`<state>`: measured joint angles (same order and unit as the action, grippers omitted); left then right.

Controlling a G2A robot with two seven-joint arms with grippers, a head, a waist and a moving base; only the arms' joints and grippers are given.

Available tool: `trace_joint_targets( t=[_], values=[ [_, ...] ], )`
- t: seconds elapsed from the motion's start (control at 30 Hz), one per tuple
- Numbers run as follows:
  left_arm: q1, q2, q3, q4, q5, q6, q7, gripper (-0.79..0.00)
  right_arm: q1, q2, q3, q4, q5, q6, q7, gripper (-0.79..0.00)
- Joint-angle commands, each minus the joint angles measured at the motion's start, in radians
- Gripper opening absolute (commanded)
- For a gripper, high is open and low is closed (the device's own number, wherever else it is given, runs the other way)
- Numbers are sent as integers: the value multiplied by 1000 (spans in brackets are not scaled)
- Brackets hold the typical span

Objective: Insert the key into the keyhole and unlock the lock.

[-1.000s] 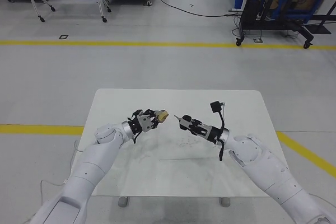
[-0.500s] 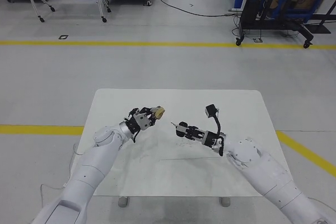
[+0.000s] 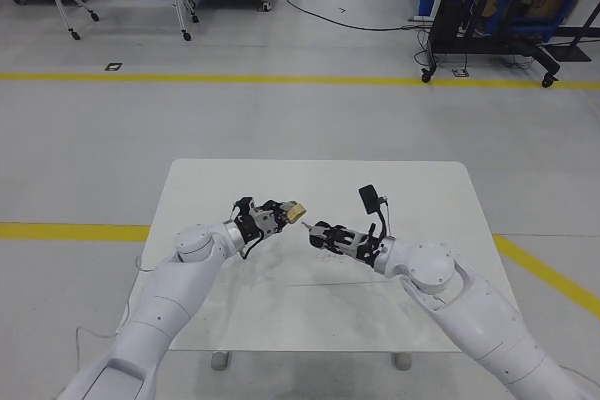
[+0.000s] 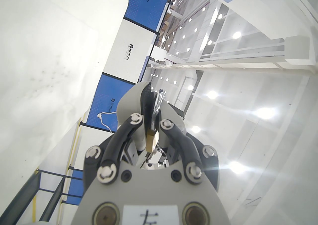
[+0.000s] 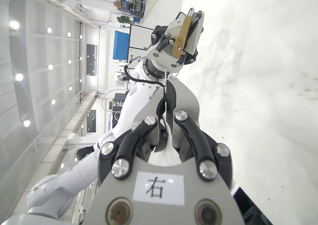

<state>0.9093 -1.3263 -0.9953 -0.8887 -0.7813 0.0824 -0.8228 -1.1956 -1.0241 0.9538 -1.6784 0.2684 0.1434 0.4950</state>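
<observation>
Top view: left jaws pinch brass lock (image 3: 293, 210); right jaws pinch key (image 3: 311, 226), tip near lock.

A narrow gap is left between the key (image 3: 309, 227), held out from the right gripper (image 3: 318, 233), and the brass padlock (image 3: 293, 211) clamped in the left gripper (image 3: 283, 213); nothing is set in the line between them. The padlock's keyhole end is left uncovered and is turned toward the key, while its flat sides are flanked by the fingers (image 5: 195, 37). Both grippers are held off the bench (image 3: 420, 310), so room is left beneath. A black camera mount (image 3: 367, 197) and its cable (image 3: 383, 215) are raised beside the right wrist.
</observation>
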Motion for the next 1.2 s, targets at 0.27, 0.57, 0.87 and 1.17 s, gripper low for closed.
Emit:
trace_joint_targets(
  t=[0.27,0.57,0.87,1.17],
  values=[
    [1,-6,6,-5,24,13,3,-785,16,-15,-11,5,-1,68,8,-785],
    [7,-8,-3,-12,42,-3,11,-785,25,-28,-12,28,0,75,-4,-785],
    [8,-8,-10,-13,67,-8,8,-785,35,-39,-15,39,-19,102,-18,-785],
    [20,-4,-30,-26,81,-9,22,-785,31,-48,-6,39,-16,94,-18,-785]
  ],
)
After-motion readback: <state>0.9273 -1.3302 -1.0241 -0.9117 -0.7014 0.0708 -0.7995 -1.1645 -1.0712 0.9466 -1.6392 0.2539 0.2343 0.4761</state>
